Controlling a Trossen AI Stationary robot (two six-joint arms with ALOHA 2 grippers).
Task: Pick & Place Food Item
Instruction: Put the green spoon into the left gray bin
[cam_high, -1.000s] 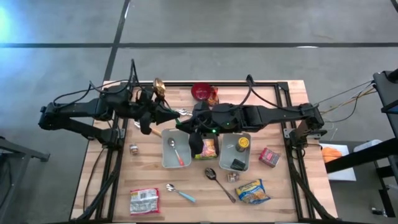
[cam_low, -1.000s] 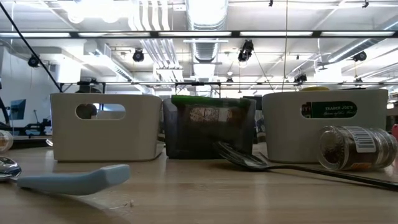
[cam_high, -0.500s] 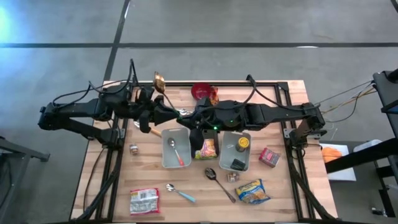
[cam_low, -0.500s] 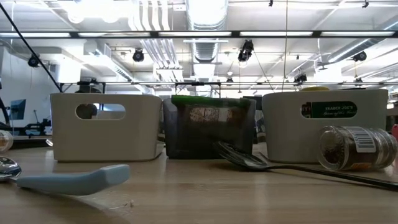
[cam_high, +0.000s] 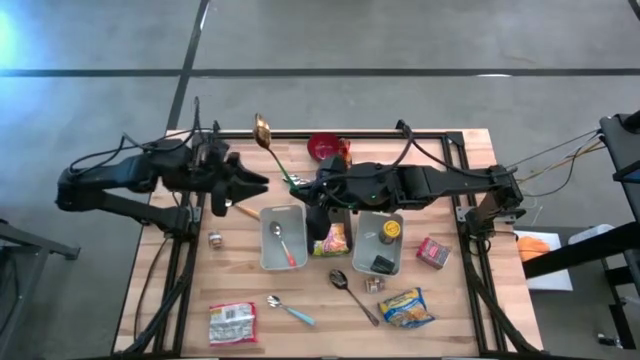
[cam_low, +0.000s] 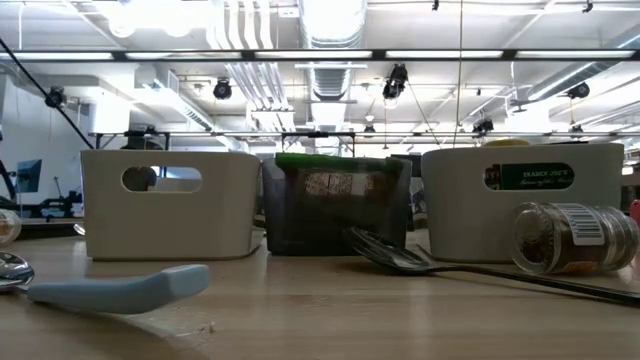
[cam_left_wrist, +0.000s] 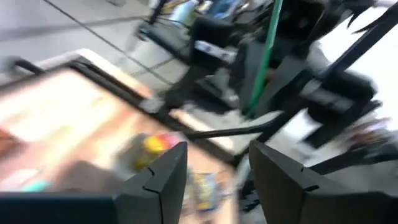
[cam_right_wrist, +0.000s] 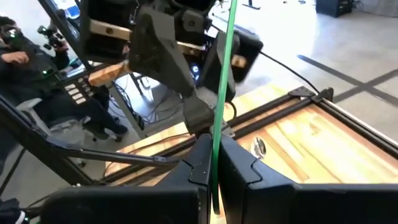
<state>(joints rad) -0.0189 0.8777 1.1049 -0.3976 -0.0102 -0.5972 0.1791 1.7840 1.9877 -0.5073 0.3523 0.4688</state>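
Two grippers were closed on one utensil a second ago; now it is held by one only. The left gripper (cam_high: 250, 188) has been opened and drawn back toward its own side of the table. Its fingers (cam_left_wrist: 160, 180) are spread with nothing between them, and the blurred table, the right arm and the green handle are seen beyond them in the left wrist view. The green-handled spoon (cam_high: 272, 150), its gold bowl raised toward the far edge of the table, is pinched by the right gripper (cam_high: 312, 192) alone above the middle of the table. In the right wrist view the thin green handle is seen clamped between that gripper's nearly closed fingers (cam_right_wrist: 200, 163). A handover from left to right is therefore judged to be complete. No food item is held by either arm. A noodle packet (cam_high: 336, 238) lies between the two white bins (cam_high: 283, 209), and further packets (cam_high: 405, 307) rest untouched near the front edge. The food pick itself is judged not yet begun, and the spoon will probably have to be set down first.
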